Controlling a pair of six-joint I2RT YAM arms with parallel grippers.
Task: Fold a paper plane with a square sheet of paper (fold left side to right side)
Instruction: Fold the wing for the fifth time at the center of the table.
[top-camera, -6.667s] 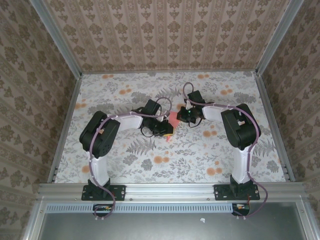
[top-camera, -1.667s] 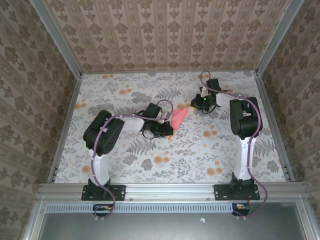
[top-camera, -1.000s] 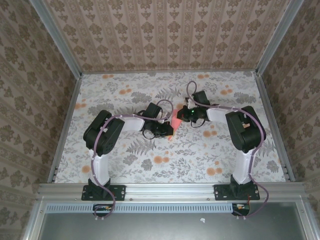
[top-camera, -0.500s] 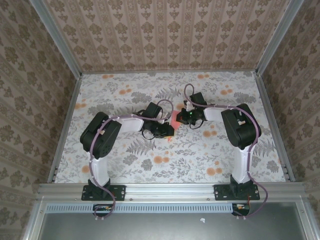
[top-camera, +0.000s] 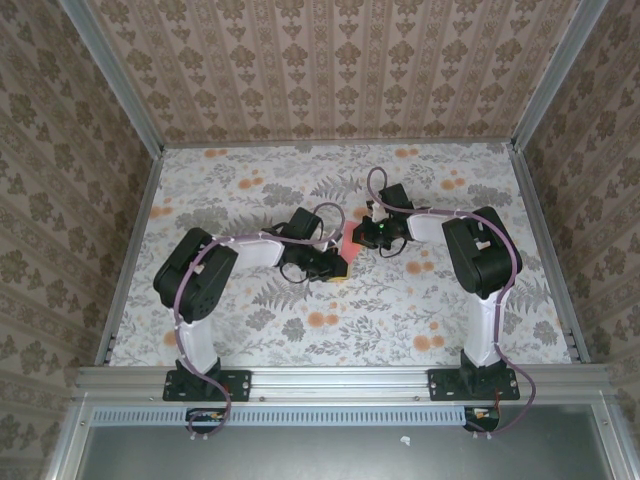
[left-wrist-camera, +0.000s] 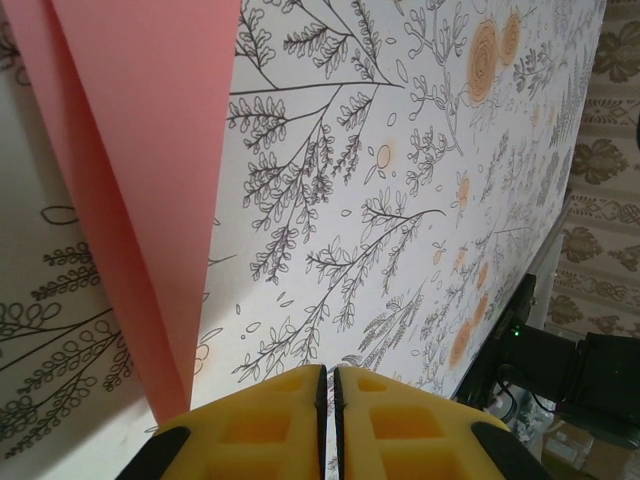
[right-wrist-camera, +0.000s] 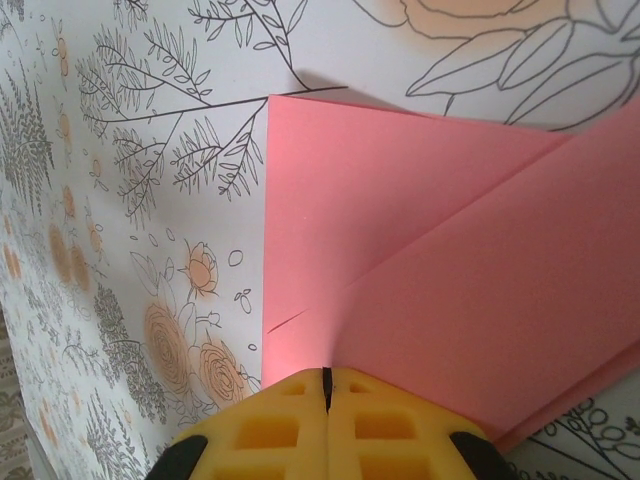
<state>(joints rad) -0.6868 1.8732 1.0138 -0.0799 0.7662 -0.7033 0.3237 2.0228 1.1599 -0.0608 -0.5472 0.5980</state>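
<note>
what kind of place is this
Probably a robot test cell: left arm and right arm bolted to a metal rail, a flower-print tabletop, patterned panels boxing it in.

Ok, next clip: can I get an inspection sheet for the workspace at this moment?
surface: table with a grey fern and orange flower print, flat.
job's things: pink paper, folded into overlapping flaps with sharp creases, lying mid-table between the two pincers.
clutter: nothing seen.
grippers: left pincer slightly open, nothing between its fingers, the paper's narrow end beside its tips; right pincer shut, tips over the paper at a crease.
cables: purple cables run along both arms, looping near the wrists, off the paper.
surroundings: patterned walls on three sides; metal frame along the near edge.
</note>
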